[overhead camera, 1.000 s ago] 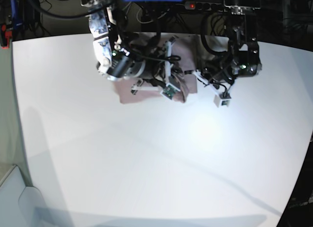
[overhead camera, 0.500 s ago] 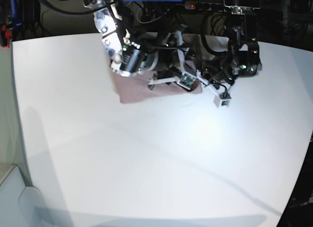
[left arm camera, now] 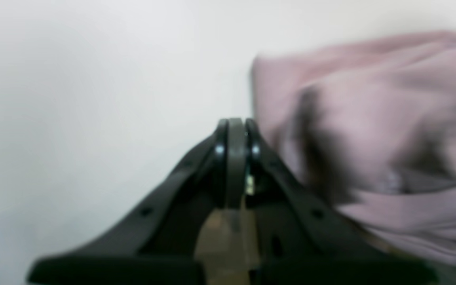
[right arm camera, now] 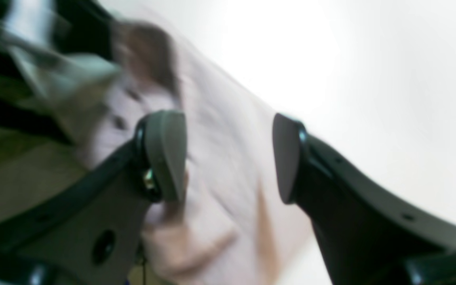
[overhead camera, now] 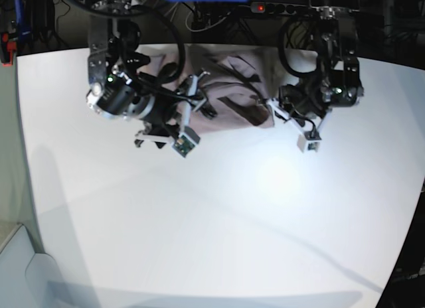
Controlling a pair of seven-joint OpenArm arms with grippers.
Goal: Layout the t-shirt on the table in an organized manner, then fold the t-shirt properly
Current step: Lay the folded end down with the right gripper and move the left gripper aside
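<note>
The t-shirt [overhead camera: 229, 95] lies bunched near the table's [overhead camera: 219, 228] far edge, between the two arms, not yet spread flat. Over the last second we see the right gripper [right arm camera: 228, 158] let go: a moment ago it was high over the cloth, now its jaws stand wide apart with nothing between them, and the arm has swung out to the shirt's side. The left gripper [left arm camera: 234, 130] is pressed together just beside the cloth, empty. We judge this a regrasp pause; layout is unfinished and folding hasn't begun.
</note>
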